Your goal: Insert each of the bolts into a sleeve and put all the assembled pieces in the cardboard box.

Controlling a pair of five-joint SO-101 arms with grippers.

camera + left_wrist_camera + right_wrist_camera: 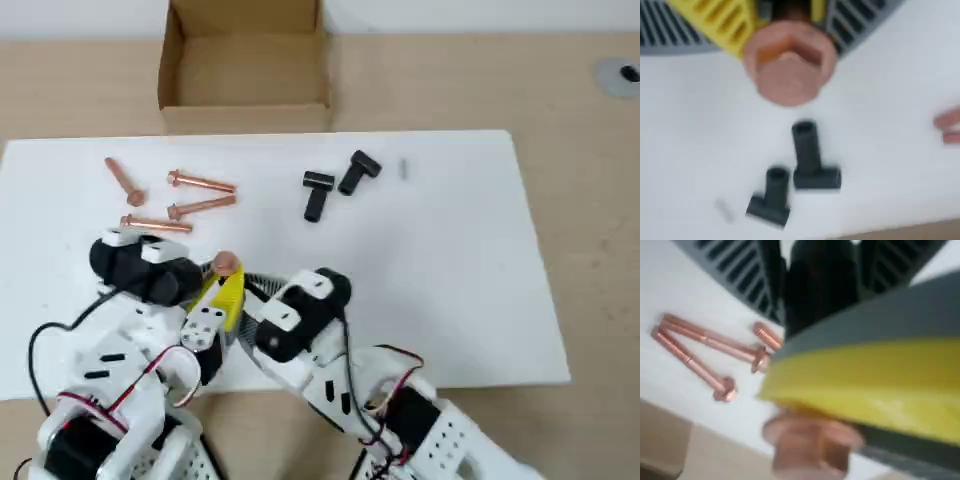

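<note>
One bolt [790, 67] is pinched just behind its head by the left hand [790, 20], head outward and well apart from the cardboard box [245, 118]. It is held so, we judge, to be mated with the dark sleeve [820, 295] that the right hand [820, 270] clamps just beside it. Four loose bolts [203, 183] and two spare sleeves [317, 195] lie on the white sheet [450, 280] nearer the box, kept within reach for later pairings, so we take this for the first assembly.
</note>
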